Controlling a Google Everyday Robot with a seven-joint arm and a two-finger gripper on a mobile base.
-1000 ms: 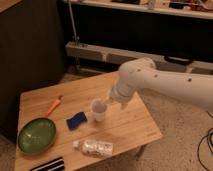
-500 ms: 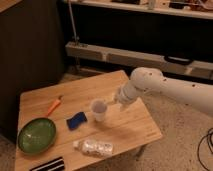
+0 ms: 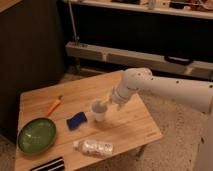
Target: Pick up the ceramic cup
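The gripper [image 3: 106,102] has dropped right down to the cup [image 3: 98,112], which sits on the table [image 3: 135,127] beside the sponge [image 3: 77,120]. Can't tell if it's clamped yet, but the grab looks close.

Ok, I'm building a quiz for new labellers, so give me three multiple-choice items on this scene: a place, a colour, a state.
1. Where is the end effector? A over the bowl; B at the cup's rim; C beside the carrot.
2. What colour is the sponge? A blue; B red; C yellow.
3. How is the bottle? A upright; B lying on its side; C standing on its cap.

Key: B, the end effector sits at the rim of the cup; A, the sponge is plainly blue; B, the bottle lies flat on the wood.
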